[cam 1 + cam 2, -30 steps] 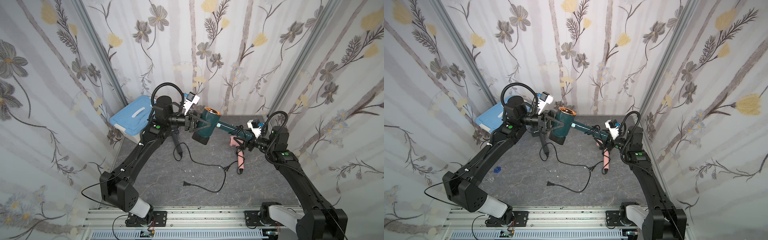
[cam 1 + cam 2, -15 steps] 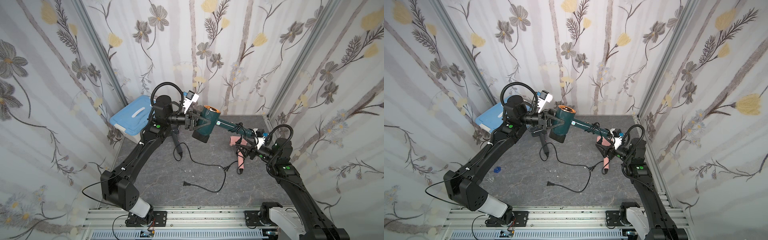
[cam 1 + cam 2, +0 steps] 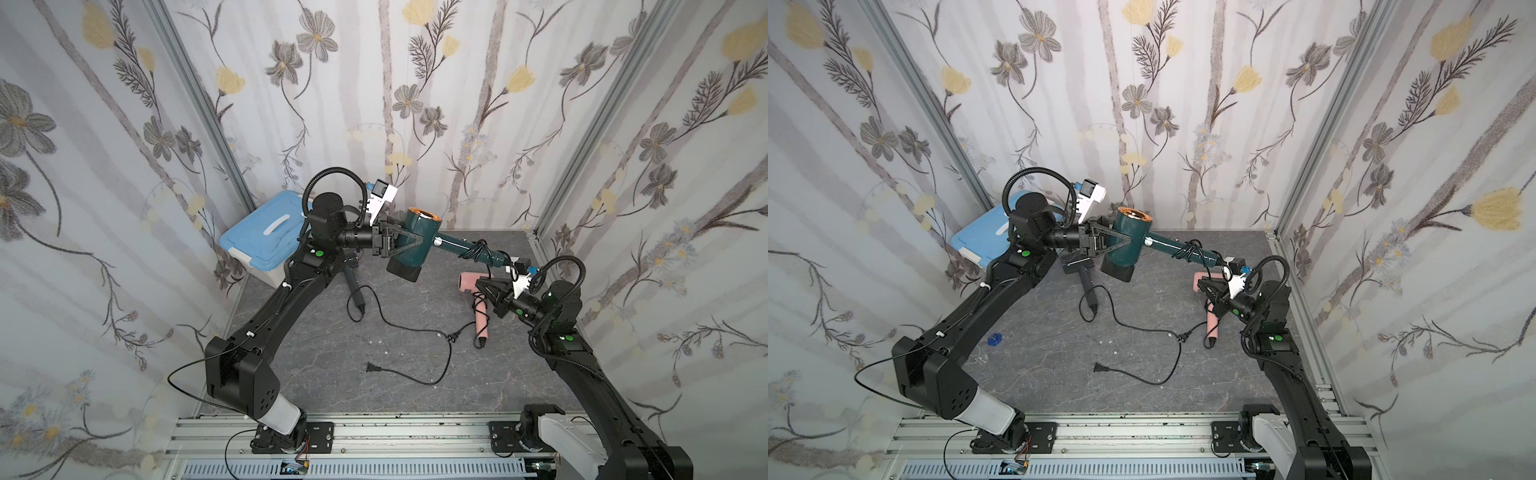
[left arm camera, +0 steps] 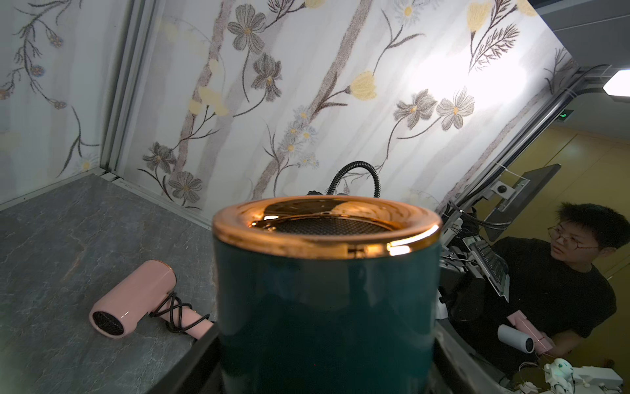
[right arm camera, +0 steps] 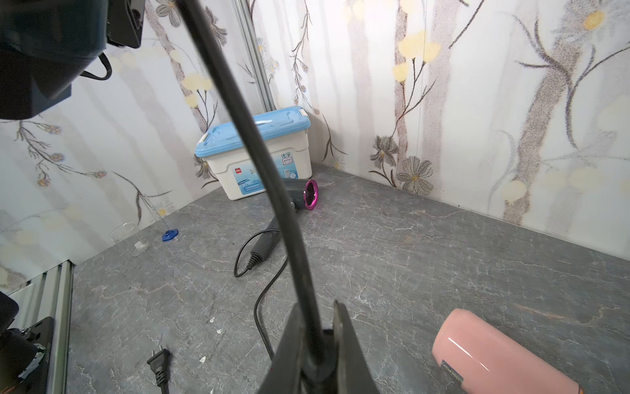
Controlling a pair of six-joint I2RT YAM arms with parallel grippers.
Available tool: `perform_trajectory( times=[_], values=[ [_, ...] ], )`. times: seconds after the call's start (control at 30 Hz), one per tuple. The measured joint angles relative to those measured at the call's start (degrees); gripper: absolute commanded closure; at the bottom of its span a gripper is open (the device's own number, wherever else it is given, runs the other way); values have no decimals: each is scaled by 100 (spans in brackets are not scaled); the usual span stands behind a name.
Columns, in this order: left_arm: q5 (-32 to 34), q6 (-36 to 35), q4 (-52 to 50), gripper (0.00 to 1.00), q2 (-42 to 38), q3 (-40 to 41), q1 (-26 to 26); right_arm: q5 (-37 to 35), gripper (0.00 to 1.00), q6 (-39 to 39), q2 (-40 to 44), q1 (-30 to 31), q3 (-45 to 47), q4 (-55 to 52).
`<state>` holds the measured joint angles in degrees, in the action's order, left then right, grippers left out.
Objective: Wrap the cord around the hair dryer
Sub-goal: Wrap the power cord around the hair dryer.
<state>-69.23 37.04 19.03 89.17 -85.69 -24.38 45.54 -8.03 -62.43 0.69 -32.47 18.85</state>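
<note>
**Item:** hair dryer [image 3: 420, 227], dark green, with a copper ring at one end of the barrel.

**Location:** held in the air over the far middle of the table [image 3: 415, 390].

**Barrel:** the long axis is steep. The copper-ringed end points up and toward the far wall. The black nozzle end points down and toward the near side.

**Handle:** the long axis runs out to the right, sloping slightly down. Its end lies just above the right arm's wrist.

**Cord** [image 5: 259, 153]**:** black. Several turns cross round the outer part of the handle. In the right wrist view a taut stretch runs from the hair dryer's side to the right gripper.

**Left gripper** [image 3: 410, 244]**:** clamped across the barrel from the left, carrying the hair dryer.

**Right gripper** [image 3: 484, 286]**:** low at the right, just over the pink dryer [image 3: 482, 322]. The right wrist view shows its jaws pinched narrow on the cord.

**Change:**
- One second ago the right gripper was up at the end of the handle.
- Half a second ago it had dropped away with its jaws spread.
- Now it sits lower and nearer, closed on the cord.
- The hair dryer and the left gripper keep much the same place, and the things on the table have not moved.

**Also present:**
- The pink dryer lies on the table at the right, with its own lead wound round its handle.
- A dark dryer [image 3: 350, 277] with a magenta ring lies at the far left, beside a blue-lidded box [image 3: 262, 237].
- A plug [image 3: 371, 367] lies on the table at the near middle.
</note>
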Motion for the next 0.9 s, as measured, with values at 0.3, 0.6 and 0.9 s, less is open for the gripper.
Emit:
perform_trajectory(
  times=[0.3,0.6,0.9],
  values=[
    [632,1711,2291,100,382,933,-31,-911,100,-907,461,529,859,564],
    [1032,2774,3904,100,627,1408,-424,-2155,100,-1755,857,831,1082,1196],
    [1674,2986,4284,100,516,1821,-466,-3274,100,-2124,1320,1392,1062,874]
  ],
)
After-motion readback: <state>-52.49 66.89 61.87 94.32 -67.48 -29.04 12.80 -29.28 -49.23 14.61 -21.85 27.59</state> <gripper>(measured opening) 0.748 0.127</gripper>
